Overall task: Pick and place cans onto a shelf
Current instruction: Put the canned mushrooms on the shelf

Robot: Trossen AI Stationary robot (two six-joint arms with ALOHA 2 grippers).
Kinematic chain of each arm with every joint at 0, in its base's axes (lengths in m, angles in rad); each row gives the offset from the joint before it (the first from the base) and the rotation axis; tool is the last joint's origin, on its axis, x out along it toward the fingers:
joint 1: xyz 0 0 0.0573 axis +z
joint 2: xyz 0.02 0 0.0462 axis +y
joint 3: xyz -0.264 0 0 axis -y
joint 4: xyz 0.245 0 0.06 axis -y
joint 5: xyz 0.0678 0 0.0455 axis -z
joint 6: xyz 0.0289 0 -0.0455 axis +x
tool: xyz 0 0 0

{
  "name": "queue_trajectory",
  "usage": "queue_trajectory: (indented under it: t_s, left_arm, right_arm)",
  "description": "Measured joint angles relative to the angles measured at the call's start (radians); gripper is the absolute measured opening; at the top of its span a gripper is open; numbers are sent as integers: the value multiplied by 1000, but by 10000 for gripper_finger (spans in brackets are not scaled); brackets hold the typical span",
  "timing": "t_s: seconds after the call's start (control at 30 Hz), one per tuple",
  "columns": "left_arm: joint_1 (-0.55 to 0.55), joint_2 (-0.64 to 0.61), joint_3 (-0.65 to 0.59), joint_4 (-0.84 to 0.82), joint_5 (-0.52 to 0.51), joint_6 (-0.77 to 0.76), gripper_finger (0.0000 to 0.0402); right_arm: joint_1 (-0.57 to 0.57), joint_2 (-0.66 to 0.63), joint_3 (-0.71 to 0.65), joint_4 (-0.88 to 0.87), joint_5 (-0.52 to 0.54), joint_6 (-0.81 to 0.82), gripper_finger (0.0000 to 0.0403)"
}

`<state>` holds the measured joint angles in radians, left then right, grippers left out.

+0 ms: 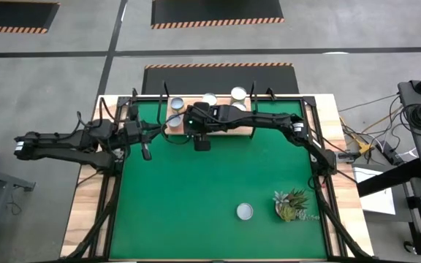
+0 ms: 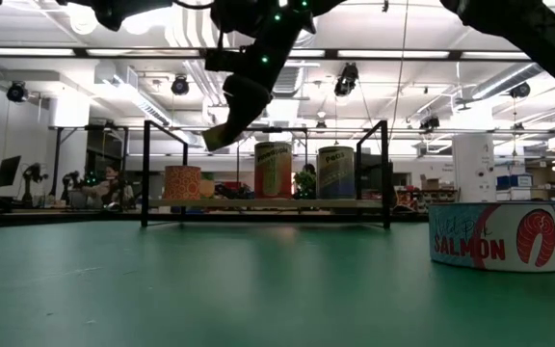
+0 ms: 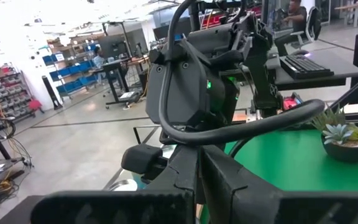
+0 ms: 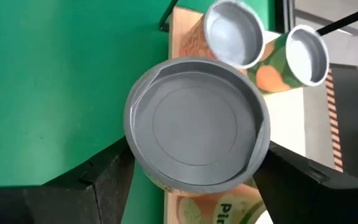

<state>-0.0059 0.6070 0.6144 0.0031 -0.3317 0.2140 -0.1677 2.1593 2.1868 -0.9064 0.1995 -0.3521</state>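
From above, the shelf lies along the far edge of the green mat; the right gripper reaches in from the right and sits over the shelf's left part, hiding what is beneath it; five cans show on the shelf, two at the left end, one near the middle, two to the right; a further can stands alone on the near part of the mat, just left of a small plant; the left gripper waits at the mat's left edge, its fingers pressed together.

From table height, the shelf carries a short can at the left and two taller ones to its right; the right gripper hangs above the board's left part; a salmon tin stands near on the right.

The left wrist view shows mostly the other arm's housing and the plant on the mat.

In the right wrist view, the right gripper's fingers are spread wide on either side of a grey-topped can, close to its sides; whether they press on it I cannot tell; the can is over the shelf's edge, two other cans beyond it.
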Motion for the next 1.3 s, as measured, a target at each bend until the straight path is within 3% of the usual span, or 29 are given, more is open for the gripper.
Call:
queue_trajectory:
  t_s: [0.37,1.3]
  left_arm:
    - [0,-1,2,-14,0,-14,0]
    - [0,14,6,24,1,9,0]
  right_arm:
    - [-14,1,-1,-42,1,-40,274]
    - [-34,3,-195,329,1,-141,274]
